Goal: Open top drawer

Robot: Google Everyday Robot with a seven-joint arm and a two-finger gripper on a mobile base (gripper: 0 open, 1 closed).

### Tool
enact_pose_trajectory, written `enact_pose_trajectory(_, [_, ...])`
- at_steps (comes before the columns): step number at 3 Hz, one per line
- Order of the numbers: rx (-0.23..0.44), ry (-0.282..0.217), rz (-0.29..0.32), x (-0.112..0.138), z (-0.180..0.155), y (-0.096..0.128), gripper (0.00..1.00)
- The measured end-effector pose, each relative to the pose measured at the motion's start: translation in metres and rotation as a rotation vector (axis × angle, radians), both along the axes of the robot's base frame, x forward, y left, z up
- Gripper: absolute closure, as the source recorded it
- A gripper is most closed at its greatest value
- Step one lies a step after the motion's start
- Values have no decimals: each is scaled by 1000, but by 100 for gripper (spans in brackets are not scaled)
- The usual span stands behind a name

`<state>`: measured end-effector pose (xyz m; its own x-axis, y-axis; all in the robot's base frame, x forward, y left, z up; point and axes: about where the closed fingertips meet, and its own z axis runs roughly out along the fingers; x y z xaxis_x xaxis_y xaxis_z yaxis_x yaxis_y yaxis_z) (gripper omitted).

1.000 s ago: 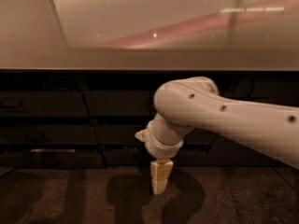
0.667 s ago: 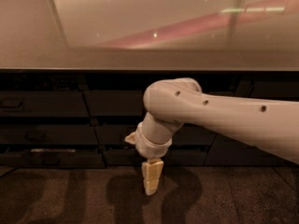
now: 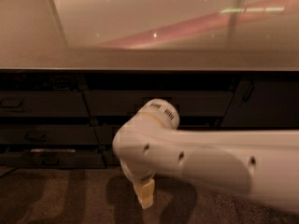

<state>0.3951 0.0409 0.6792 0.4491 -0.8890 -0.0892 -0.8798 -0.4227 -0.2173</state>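
Gripper (image 3: 145, 196) pale, blocky, low over mottled floor (image 3: 56, 199), aperture unclear; flat dark top drawer (image 3: 201, 104) behind, seemingly closed.

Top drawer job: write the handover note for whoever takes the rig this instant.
Gripper: hangs pointing down over the floor, below the drawer fronts, touching nothing.
Top drawer: wide dark front under the counter, appears shut. The arm crosses in front of it and hides its middle.
Done: nothing on the drawer yet.
Left: raise the gripper to the drawer's pull, grip it, draw it out.
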Motion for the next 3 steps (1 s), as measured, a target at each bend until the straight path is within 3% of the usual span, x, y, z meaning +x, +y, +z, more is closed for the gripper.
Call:
enact_pose_trajectory(1, [-160,-123,75,-24,-6,4,0])
enact_pose_trajectory(2, [-169,-153,32,-20,-6,3,0])
enact_pose_trajectory(3, [-122,-136,-20,-12,11,-11,0])
